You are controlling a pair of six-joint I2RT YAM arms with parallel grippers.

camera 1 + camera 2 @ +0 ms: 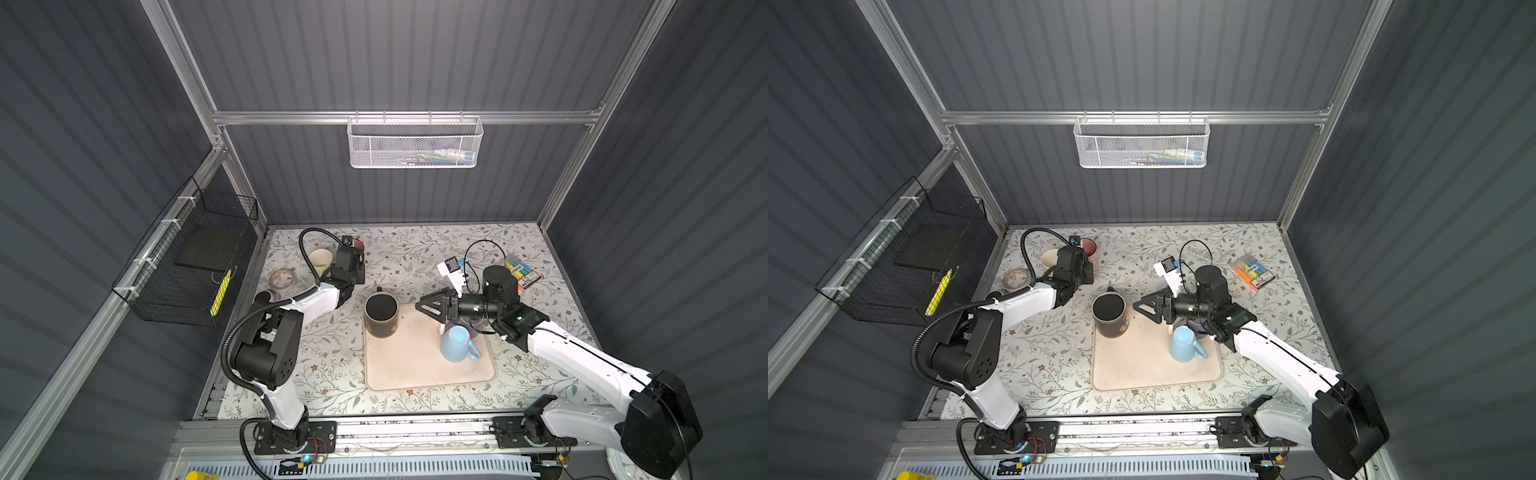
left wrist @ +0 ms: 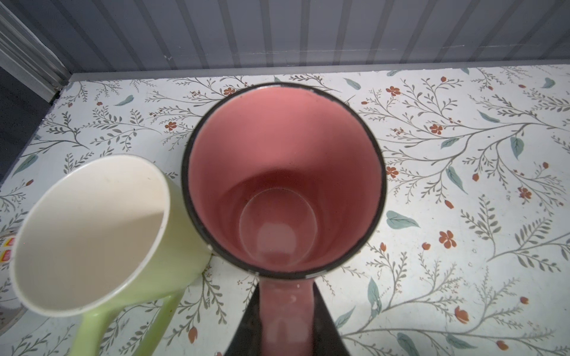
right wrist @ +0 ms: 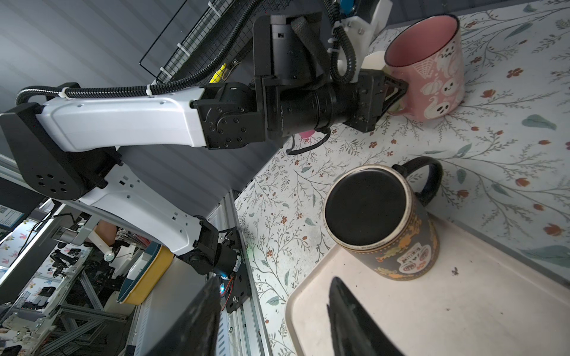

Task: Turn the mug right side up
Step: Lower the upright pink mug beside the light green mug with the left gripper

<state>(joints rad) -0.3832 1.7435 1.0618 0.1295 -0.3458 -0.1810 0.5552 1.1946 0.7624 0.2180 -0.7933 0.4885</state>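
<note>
Two grippers: left gripper (image 3: 396,92) clamped on the handle of the pink mug (image 3: 431,77); right gripper (image 1: 422,302) jaws apart, empty, pointed at the black mug (image 1: 381,318), not touching it. Pink mug: back left of the table (image 1: 332,357), long axis vertical, mouth up, just beside the green mug (image 2: 92,234). Four of the mugs: pink and green upright; black mug and blue mug (image 1: 456,345) base-up on one tray (image 1: 415,365).
</note>
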